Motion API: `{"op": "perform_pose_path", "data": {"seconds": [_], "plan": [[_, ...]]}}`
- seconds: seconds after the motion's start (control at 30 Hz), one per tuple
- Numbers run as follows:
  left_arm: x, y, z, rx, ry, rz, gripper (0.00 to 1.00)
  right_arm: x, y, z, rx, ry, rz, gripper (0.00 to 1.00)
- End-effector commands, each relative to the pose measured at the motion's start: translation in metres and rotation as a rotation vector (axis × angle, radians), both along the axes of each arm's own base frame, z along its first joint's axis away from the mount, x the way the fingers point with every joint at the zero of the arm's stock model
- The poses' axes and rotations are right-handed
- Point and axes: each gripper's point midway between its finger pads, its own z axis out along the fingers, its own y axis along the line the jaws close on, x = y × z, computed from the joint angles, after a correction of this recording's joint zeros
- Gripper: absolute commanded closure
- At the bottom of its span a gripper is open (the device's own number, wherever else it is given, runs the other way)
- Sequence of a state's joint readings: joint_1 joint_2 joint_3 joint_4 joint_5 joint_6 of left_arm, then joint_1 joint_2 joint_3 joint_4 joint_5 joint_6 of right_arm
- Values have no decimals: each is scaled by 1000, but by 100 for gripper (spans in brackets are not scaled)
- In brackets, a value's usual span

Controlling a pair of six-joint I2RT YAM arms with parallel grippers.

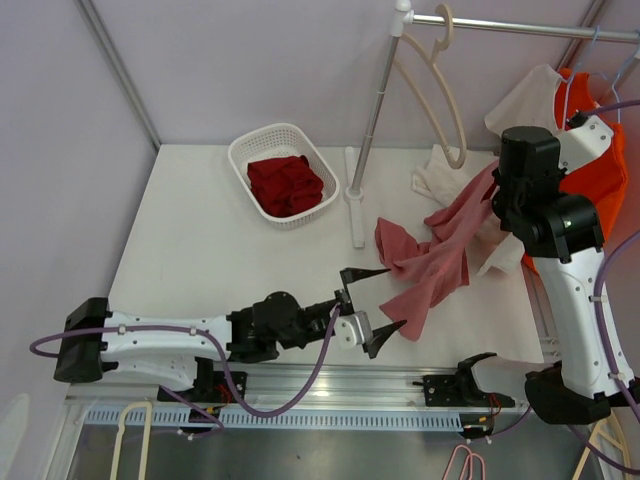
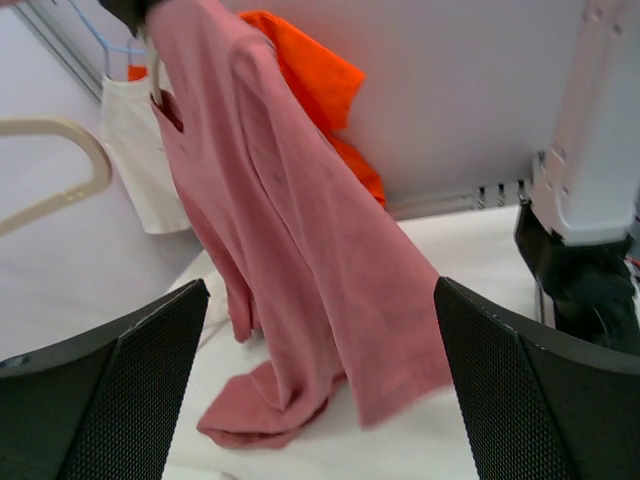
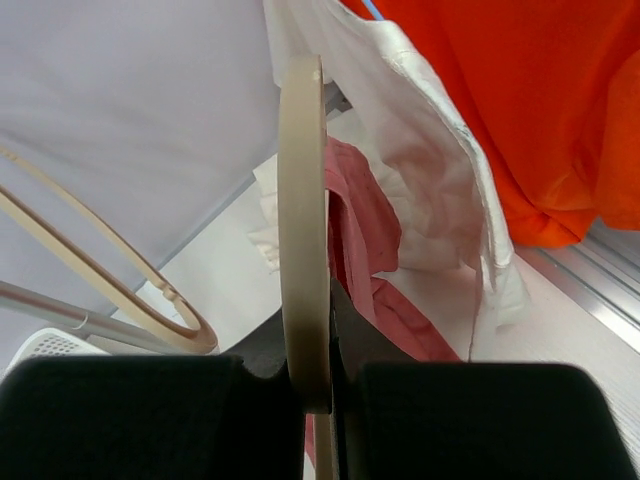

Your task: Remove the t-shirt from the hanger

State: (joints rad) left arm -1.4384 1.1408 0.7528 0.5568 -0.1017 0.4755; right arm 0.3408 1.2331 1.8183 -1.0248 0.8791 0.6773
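From above, the t-shirt [image 1: 432, 262] hangs at about three o'clock on the table [image 1: 200, 230], under the right gripper [image 1: 498, 190]. It trails down toward the centre, and its lower end lies crumpled on the surface. The left gripper [image 1: 396, 296] hovers well above the table, just below and right of the centre, spread as wide as it goes and holding nothing. Its tips are right at the cloth's near edge. A basket [image 1: 283, 175] sits at eleven o'clock, well apart.

From the left wrist, the t-shirt [image 2: 290, 250] falls from eleven o'clock to the middle of the view, straight ahead of the left gripper [image 2: 322, 290]. Both fingers [image 2: 110, 400] stand clear of it on either side. An orange garment [image 2: 320, 80] and a white garment [image 2: 140, 160] hang behind. To do this well, I judge the arm should push forward until one thick fold lies deep between the pads, and close on pink cloth alone.

From the right wrist, the hanger [image 3: 303, 200] shows edge-on, and the right gripper [image 3: 320, 390] is nearly closed, pinching it at six o'clock. The t-shirt [image 3: 360, 230] drapes off it at four o'clock. A spare hanger [image 3: 100, 270] hangs at nine o'clock. The pull likely wants to run down and along the hanger's arm while this grip holds firm, so the neck slides off instead of snagging.
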Motion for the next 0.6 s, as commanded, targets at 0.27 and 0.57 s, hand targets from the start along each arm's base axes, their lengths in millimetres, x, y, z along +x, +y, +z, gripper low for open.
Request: {"op": "perform_pose_path", "data": {"seconds": [0.27,0.57], "plan": [[7,-38,46,-69,42,-27,1,-4,3,27,42,-163,-16,100],[5,-58,18,-12,106,-69,57,1,14,31,44,-177,18,100]]}}
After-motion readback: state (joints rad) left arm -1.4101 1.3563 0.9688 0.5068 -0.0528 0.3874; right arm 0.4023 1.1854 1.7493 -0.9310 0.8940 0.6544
